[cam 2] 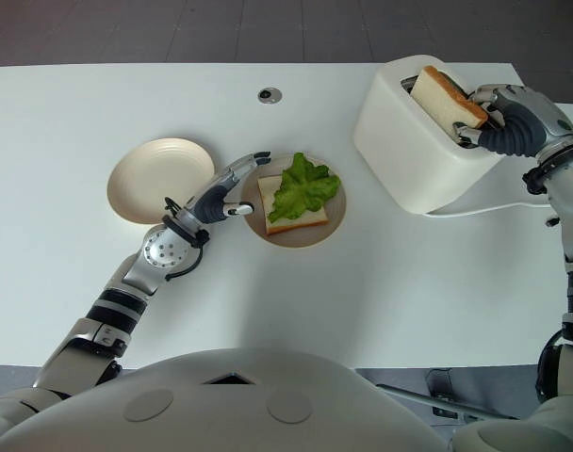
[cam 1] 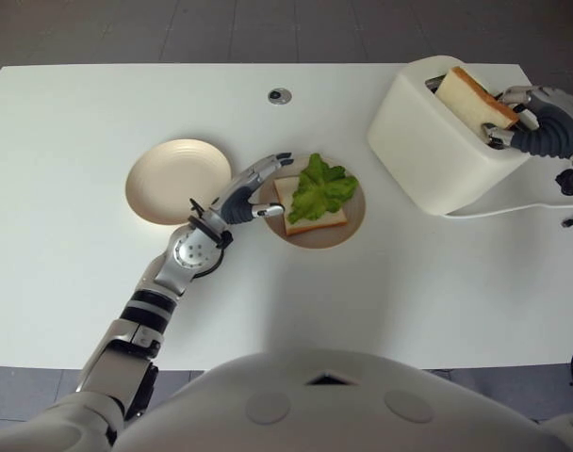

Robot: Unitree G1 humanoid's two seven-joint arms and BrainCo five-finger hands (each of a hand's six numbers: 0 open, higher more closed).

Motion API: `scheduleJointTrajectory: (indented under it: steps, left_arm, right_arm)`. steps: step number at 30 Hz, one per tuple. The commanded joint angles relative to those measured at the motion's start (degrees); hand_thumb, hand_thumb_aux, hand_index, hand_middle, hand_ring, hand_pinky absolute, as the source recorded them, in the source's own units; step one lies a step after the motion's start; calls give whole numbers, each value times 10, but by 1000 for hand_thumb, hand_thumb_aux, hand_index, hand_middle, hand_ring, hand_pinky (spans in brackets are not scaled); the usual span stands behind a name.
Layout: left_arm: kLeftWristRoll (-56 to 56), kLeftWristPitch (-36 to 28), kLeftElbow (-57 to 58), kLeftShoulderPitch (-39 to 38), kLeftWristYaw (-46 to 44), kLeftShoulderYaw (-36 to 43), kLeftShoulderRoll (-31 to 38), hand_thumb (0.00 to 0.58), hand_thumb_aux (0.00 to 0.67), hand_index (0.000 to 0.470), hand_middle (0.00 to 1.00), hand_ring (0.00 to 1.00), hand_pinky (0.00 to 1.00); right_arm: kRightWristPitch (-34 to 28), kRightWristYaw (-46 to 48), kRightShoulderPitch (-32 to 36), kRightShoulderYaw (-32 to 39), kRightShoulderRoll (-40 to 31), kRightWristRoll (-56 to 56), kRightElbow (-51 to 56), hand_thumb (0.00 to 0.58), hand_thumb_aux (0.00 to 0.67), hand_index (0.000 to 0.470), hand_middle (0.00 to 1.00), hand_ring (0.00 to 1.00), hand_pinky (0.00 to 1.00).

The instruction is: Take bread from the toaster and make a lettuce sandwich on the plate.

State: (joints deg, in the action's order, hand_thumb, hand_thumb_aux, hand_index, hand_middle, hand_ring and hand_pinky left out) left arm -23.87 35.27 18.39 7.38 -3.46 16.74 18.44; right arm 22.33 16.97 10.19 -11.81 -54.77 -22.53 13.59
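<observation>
The landmark is the brown plate (cam 1: 354, 222), which sits near the middle of the white tabletop (cam 1: 79, 113). On this plate lies a bottom slice (cam 1: 317, 222) of bread, flat, with a leaf of lettuce (cam 1: 320, 186) resting on top of it and spilling over its far edge. The left hand (cam 1: 239, 196) lies at the plate's left rim, fingers stretched out and grasping nothing, its fingertips over the rim next to the bottom slice. Further left of the plate, just beyond that hand, sits an empty cream dish (cam 1: 178, 179). To the right of the plate and a little behind it stands the white toaster (cam 1: 428, 141), tilted at an angle to the tabletop edge. A top slice (cam 1: 473, 97) of bread sticks up out of its slot, and the right hand (cam 1: 541, 122) is clenched on that slice from the side away from the plate. A white cord (cam 1: 513, 209) runs from the toaster along the tabletop, away from the plate. Behind the plate, near the far edge, a small round metal cap (cam 1: 280, 95) is set into the surface
</observation>
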Motion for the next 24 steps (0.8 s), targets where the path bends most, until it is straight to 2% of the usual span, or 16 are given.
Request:
scheduleJointTrajectory:
  steps: [1,2,4,10,15,20,24]
  left_arm:
    - [-12,0,16,-1,11,1,-2,0,0,0,0,0,0]
    - [-11,1,18,1,16,-2,-4,0,0,0,0,0,0]
    - [-10,4,20,4,29,-7,-8,0,0,0,0,0,0]
    - [37,49,-18,3,38,-31,-11,0,0,0,0,0,0]
    - [132,86,-28,1,15,-57,-23,0,0,0,0,0,0]
    - [210,110,-29,4,-24,-68,-33,0,0,0,0,0,0]
    - [268,130,-29,2,-59,-77,-40,0,0,0,0,0,0]
  right_arm:
    - [10,-33,27,-16,15,26,-2,580,670,470,769,769,769]
    - [15,-37,30,-20,19,38,-6,580,670,470,894,894,894]
    - [20,-48,40,-30,29,59,-15,580,670,470,1000,1000,1000]
    - [34,-77,79,-39,77,119,-49,580,670,470,1000,1000,1000]
    - [37,-60,88,-53,119,218,-102,580,670,470,1000,1000,1000]
    - [9,-12,83,-35,152,309,-148,580,670,470,1000,1000,1000]
    - [-39,53,69,27,204,374,-169,580,670,470,1000,1000,1000]
